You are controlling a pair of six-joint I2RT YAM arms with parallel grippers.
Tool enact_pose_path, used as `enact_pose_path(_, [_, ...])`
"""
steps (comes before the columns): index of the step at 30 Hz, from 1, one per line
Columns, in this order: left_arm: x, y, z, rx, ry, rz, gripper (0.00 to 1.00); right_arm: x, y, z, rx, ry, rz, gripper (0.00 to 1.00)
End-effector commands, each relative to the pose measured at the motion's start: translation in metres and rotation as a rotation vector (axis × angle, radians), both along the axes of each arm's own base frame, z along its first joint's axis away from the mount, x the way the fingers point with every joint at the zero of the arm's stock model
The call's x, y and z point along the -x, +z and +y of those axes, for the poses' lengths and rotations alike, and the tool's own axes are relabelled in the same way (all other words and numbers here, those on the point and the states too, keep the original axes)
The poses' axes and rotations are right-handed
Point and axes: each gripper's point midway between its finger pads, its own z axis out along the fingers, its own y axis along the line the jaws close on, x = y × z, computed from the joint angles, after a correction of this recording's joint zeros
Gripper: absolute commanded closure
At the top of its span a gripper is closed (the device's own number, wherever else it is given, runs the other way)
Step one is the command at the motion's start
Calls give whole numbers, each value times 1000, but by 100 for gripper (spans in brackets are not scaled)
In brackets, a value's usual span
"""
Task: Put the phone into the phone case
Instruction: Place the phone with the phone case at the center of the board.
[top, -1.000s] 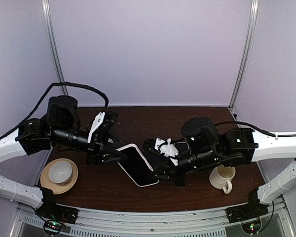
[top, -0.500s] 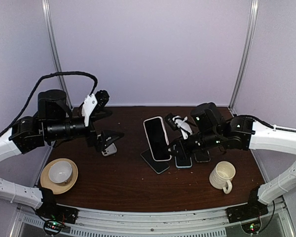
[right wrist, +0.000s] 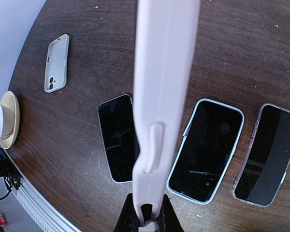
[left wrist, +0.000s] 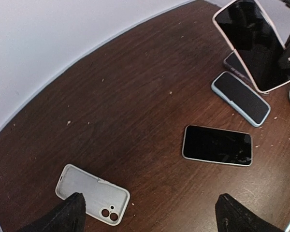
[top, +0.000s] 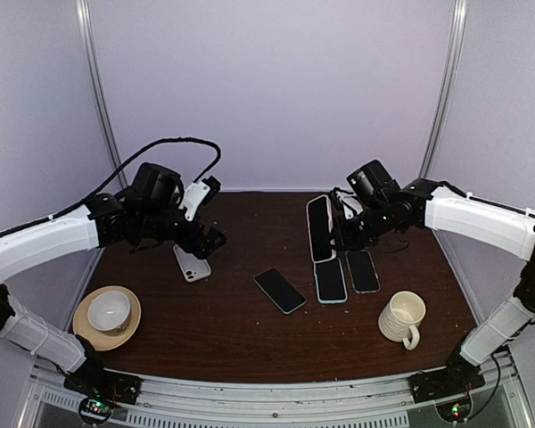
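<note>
Left gripper (left wrist: 149, 205): jaws wide apart and empty, hovering over the surface (left wrist: 135, 96), with the empty white case (left wrist: 93, 194) lying inside-up just beside one fingertip. Right gripper (right wrist: 145, 218): clamped on one long edge of a pale-cased phone (right wrist: 160, 87), holding it up off the surface. The bare phone (left wrist: 217, 145) lies flat, screen up, well apart from the case and near a blue-cased phone (left wrist: 240, 97). Judgement: the phone is stiff, thin, glass-faced and slick. Lying flat it offers only its long edges, so pinch across the width. The case looks light and flexible and is likely to skid, so it should be pinned. The right wrist view shows the held phone edge-on, side button visible. The left wrist view shows its dark screen instead.
</note>
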Motion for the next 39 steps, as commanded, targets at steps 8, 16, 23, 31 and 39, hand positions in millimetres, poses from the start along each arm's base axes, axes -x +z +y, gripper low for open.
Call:
enact_pose_path(8, [-53,-57,48,60,258,265,2,-69,-20,28,-27,79,62,100])
enact_pose_path(16, [-63,-67,65,40,308,290,3,-121,-43,48,-101,103,128,100])
enact_pose_path(23, [-65,-71,66,36,308,302,3,-152,-51,28,-111,77,157,100])
enact_pose_path(31, [-67,-73,68,37,311,311,2,-156,-67,-9,-59,73,216,100])
enact_pose_path(39, [-66,-73,66,48,301,323,3,-159,-77,-19,-97,66,250,100])
